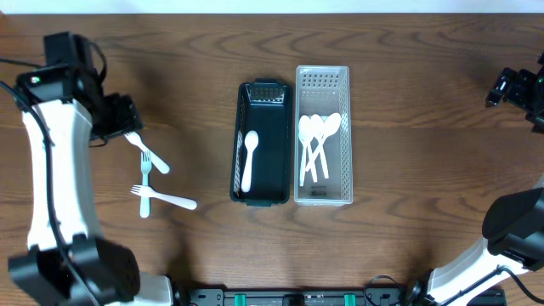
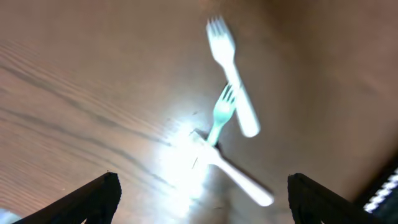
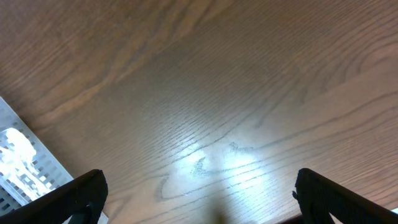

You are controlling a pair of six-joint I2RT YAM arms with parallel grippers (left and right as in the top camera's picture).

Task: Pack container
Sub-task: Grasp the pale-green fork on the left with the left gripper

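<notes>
Wooden table fills my view. At its centre lies a long black container holding one white spoon, just beside a white slotted tray of spoons. Forks lie near my left gripper; it and my right gripper both have fingers spread wide.

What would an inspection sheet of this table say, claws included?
Surface: brown wood-grain table, lamp glare.
Job's things: dark tray holding one white spoon; white perforated bin beside it holding several spoons; white forks loose, overlapping, at left.
Clutter: nothing seen.
Claws: left claw open, empty, above the forks; right claw open, empty, over bare wood.
Cables: black cable by the left arm.
Surroundings: pale strip beyond the far edge.
</notes>
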